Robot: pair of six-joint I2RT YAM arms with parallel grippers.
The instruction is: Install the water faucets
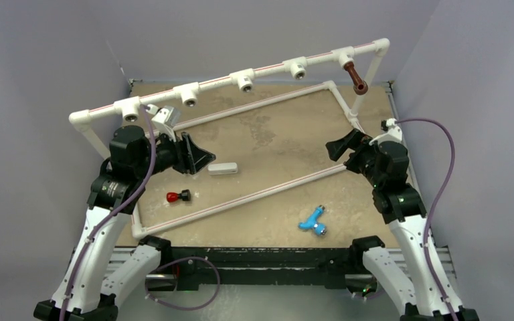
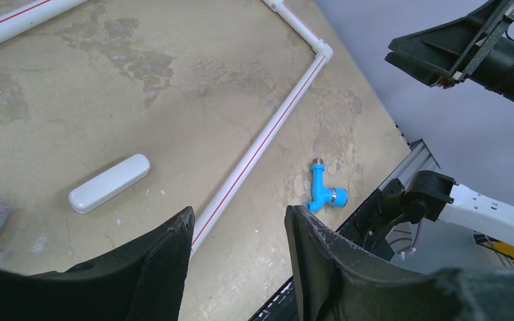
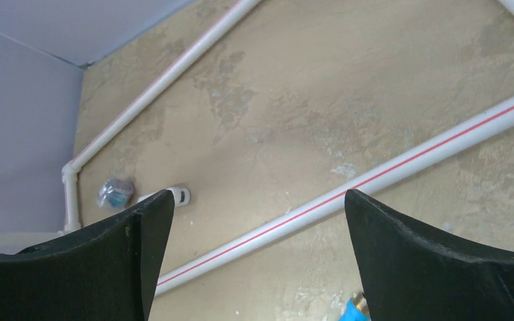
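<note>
While the blue faucet (image 1: 314, 221) with its silvery end lies flat near the front edge of the surface (image 1: 274, 134), just outside the low pipe frame (image 1: 241, 198) with open room around it, the brown faucet (image 1: 356, 78) hangs from the raised pipe (image 1: 271, 69) at far right. Left fingers (image 2: 167, 267) half open and right fingers (image 3: 127, 254) spread wide, holding nothing.

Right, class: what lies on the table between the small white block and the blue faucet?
A white pipe with a red stripe crosses between the white block and the blue faucet; both the top external and left wrist views show it.
</note>
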